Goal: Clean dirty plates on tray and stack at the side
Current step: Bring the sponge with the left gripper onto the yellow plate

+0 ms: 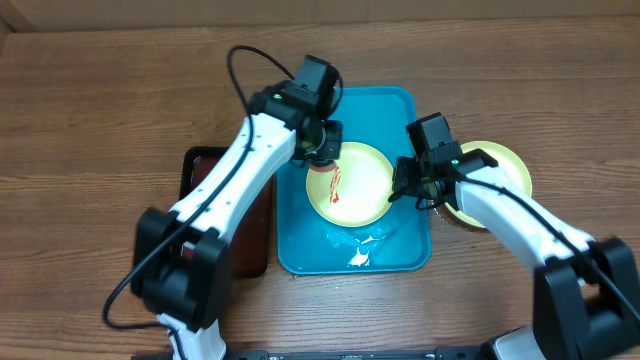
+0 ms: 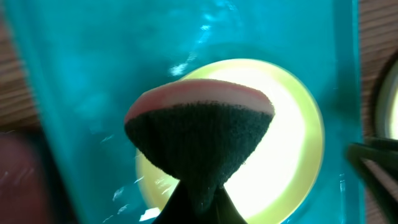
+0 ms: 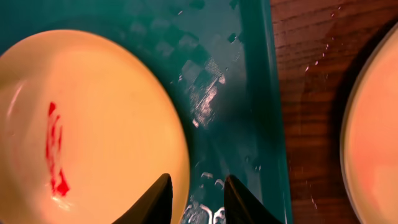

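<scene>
Left pincer (image 1: 323, 152) clamped on black-and-pink foam sponge (image 2: 199, 134) over sauce-smeared yellow-green round plastic plate (image 1: 365, 175), in large turquoise rectangular plastic tray (image 1: 390, 105), my right pincer (image 3: 198, 186) narrowly parted astride plate's rim, grip unclear

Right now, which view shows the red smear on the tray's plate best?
Right wrist: the smear is large and sharp on the plate. Overhead shows it only small. Left wrist: no smear visible, the sponge blocks the plate's middle.

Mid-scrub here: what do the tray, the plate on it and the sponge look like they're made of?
Tray: likely plastic, glossy turquoise; wet highlights glint off it. Plate: probably plastic too, smooth yellow-green with a bright sheen, and the red smear sits on its surface. Sponge: soft foam, a pink layer over a dark, fuzzy, matte scouring side.
</scene>
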Controlling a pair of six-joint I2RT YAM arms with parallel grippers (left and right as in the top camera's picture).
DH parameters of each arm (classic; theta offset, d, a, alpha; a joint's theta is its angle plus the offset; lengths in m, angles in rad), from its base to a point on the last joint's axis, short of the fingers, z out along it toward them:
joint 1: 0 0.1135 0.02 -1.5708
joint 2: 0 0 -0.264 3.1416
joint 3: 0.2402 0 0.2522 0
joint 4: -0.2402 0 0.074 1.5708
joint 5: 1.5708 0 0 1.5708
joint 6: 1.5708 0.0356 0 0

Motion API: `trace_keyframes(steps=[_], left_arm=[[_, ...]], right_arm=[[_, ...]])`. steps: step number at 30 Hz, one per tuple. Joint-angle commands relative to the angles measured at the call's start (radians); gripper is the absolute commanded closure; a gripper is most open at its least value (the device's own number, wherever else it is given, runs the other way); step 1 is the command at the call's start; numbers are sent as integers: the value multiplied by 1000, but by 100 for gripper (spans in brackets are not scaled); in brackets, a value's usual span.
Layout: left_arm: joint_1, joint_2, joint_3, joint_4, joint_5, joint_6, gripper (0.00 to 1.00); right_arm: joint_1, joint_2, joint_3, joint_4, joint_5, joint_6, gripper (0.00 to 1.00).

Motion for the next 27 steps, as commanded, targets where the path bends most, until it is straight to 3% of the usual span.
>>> trace_keyframes(steps=[1,5,10,19,22,27], left_arm=[[-10,79,21,29,119,-39,96],[-20,151,21,35,154,-46,96],[-34,203,21,40,154,-45,96],[-45,253,21,32,105,-45,96],[-46,254,21,25,89,-45,96],[-45,254,22,4,38,-45,96]], right_arm=[[-25,76,12,43,-47,-33,72],[-28,141,12,85,-162,-94,87],[-27,144,12,80,-162,-95,93],[-62,68,44,10,-160,-127,73],[-58,11,52,-16,-216,-197,65],[-30,32,31,-7,-229,-195,64]])
